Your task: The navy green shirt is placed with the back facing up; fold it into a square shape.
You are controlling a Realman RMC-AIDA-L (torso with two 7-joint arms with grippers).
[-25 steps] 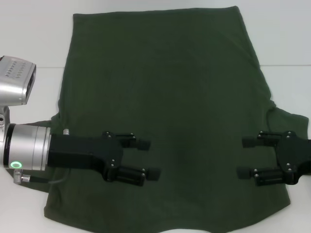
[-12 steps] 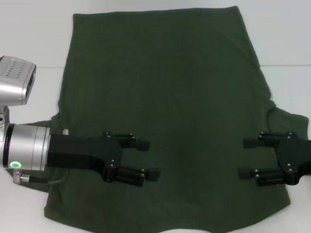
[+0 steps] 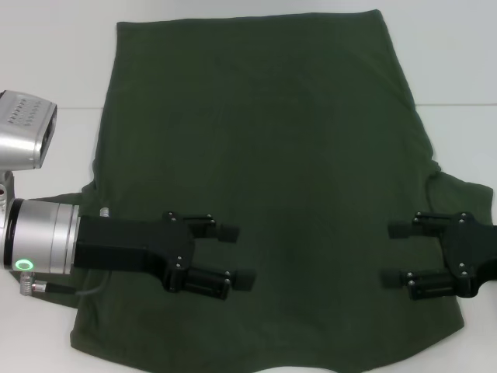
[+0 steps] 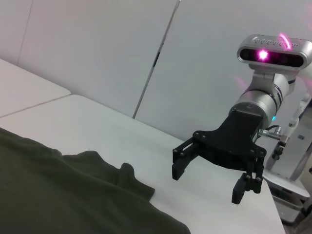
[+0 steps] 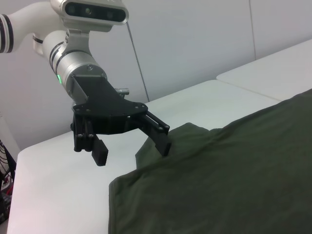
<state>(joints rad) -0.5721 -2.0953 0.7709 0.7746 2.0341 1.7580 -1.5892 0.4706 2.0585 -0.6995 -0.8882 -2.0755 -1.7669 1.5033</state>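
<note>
The navy green shirt lies spread flat on the white table, with one sleeve sticking out at the right. My left gripper is open above the shirt's near left part, fingers pointing toward the middle. Opposite it, my right gripper is open over the near right part, fingers pointing inward. Neither holds any cloth. The left wrist view shows the shirt's sleeve and edge with the right gripper open in the air beyond it. In the right wrist view, the left gripper hangs open just above the shirt's edge.
The white table shows bare surface on the left and right of the shirt, with a seam running across it. The left arm's silver wrist and camera housing sit over the table's left side.
</note>
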